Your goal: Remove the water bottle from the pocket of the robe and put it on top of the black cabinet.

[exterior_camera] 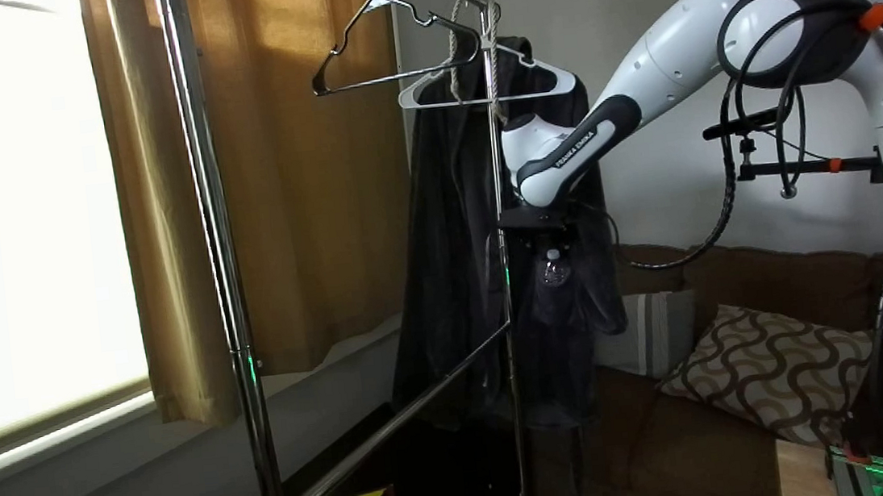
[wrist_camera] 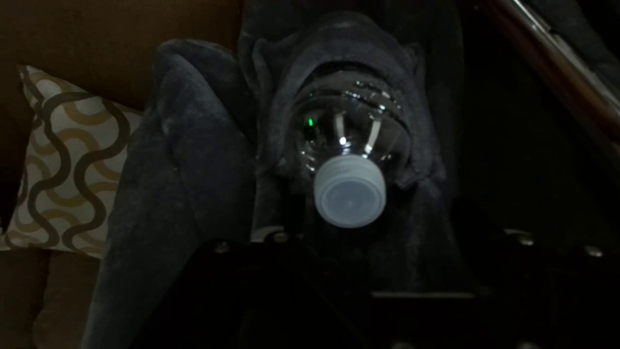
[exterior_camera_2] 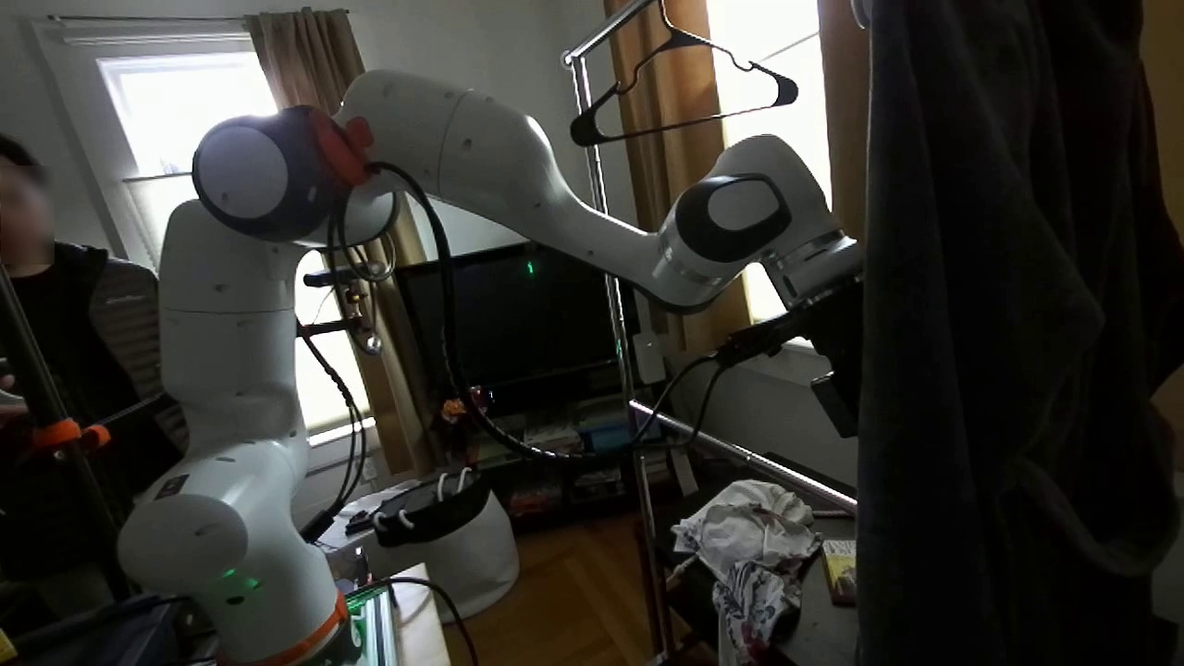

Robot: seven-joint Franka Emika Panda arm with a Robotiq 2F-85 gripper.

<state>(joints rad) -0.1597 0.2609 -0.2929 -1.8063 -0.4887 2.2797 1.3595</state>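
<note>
The clear water bottle point(exterior_camera: 554, 271) stands in the pocket of the dark robe point(exterior_camera: 448, 231), its white cap and shoulder showing above the pocket edge. In the wrist view the bottle point(wrist_camera: 348, 131) is seen from above, with its lower part hidden in the pocket of the robe point(wrist_camera: 193, 160). My gripper point(wrist_camera: 377, 201) is open, its dark fingers spread left and right of the cap, nearer the left one. I see no contact. In an exterior view the robe point(exterior_camera_2: 999, 277) hides the bottle and fingertips. A low dark top point(exterior_camera_2: 823, 634) may be the black cabinet; I cannot tell.
A chrome rack point(exterior_camera: 508, 290) stands close beside the wrist; its rail point(wrist_camera: 566, 58) shows at right in the wrist view. An empty hanger point(exterior_camera: 389, 42) hangs from it. White cloth point(exterior_camera_2: 749, 527) and a yellow book point(exterior_camera_2: 840, 569) lie on the dark top. A patterned pillow point(exterior_camera: 777, 369) lies on the sofa.
</note>
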